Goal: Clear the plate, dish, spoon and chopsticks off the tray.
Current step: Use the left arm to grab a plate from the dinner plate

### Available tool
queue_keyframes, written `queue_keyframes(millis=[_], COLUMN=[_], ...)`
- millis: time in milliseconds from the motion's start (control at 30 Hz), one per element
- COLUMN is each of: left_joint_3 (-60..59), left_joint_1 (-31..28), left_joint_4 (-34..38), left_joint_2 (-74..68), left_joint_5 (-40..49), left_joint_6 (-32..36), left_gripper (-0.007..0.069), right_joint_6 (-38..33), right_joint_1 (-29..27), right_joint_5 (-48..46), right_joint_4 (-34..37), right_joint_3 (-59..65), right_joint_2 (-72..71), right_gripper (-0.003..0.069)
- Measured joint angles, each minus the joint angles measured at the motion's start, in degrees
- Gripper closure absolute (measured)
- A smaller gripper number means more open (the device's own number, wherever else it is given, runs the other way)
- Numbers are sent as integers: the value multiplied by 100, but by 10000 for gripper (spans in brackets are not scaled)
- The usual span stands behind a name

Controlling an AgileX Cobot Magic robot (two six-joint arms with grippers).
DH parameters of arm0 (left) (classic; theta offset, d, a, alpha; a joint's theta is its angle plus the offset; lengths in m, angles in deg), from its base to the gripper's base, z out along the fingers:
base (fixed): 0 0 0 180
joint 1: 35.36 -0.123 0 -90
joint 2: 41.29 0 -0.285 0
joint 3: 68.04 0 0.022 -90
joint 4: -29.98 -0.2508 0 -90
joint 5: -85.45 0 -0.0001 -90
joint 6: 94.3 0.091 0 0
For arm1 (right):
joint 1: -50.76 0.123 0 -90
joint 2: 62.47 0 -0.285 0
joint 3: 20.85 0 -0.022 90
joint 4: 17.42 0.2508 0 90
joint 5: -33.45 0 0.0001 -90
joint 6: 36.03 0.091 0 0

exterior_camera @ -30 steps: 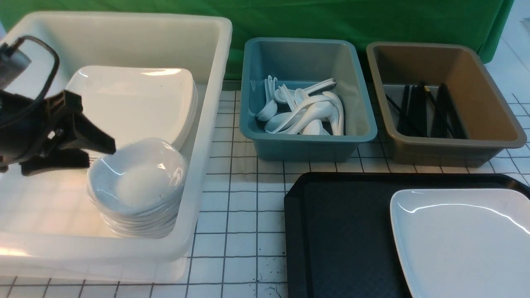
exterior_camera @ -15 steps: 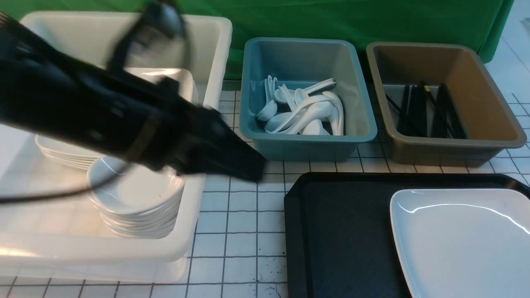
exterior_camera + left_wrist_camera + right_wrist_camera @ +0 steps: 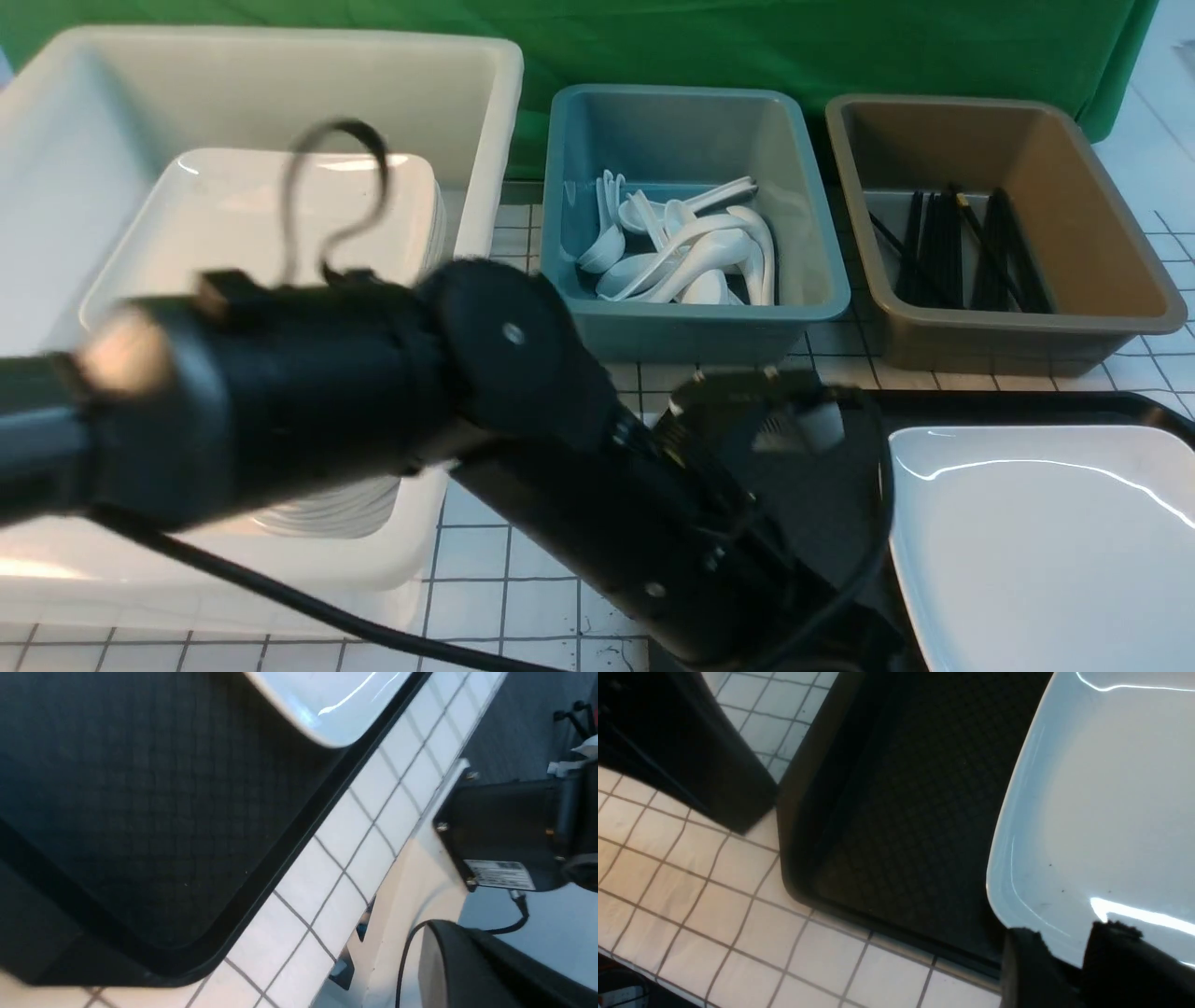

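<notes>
The white plate (image 3: 1046, 541) lies on the right half of the black tray (image 3: 1027, 401). In the right wrist view, my right gripper (image 3: 1064, 933) has its jaws part open above the near corner rim of the plate (image 3: 1101, 788), over the tray (image 3: 896, 812). My left arm (image 3: 607, 495) reaches across to the tray's left part. Its gripper is below the front view's edge. The left wrist view shows only one black finger (image 3: 467, 966), at the lower right, clear of the tray (image 3: 140, 802) and a plate corner (image 3: 327, 700). No dish, spoon or chopsticks show on the tray.
A white tub (image 3: 280, 56) at the left holds stacked plates (image 3: 233, 215) and stacked small dishes (image 3: 327, 513), mostly behind my left arm. A blue bin (image 3: 672, 112) holds spoons (image 3: 691, 257). A brown bin (image 3: 1102, 233) holds chopsticks (image 3: 943, 247).
My left arm has swung out of the white tub, to the right and down over the tray's left part. The plate and the bins have not moved.
</notes>
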Motion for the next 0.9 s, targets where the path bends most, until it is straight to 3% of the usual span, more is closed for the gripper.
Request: queue_keyframes(millis=[133,333,633,900], left_joint_3=[0,0,0,0], left_joint_1=[209,569,743,831], left_joint_4=[324,820,1365,1546], left_joint_2=[-434,-1128,-1514,-1521], left_joint_5=[-336,-1198,-1643,-2346], left_joint_6=[-34,-39,13,181], left_gripper=[561,418,219,151], right_joint_6=[-15,-15,-17,-17], right_joint_1=[0,0,0,0], right_joint_5=[0,-7,-14,-14], right_joint_4=[0,0,0,0], right_joint_3=[0,0,0,0], right_joint_2=[0,0,0,0], right_gripper=[419,419,419,419])
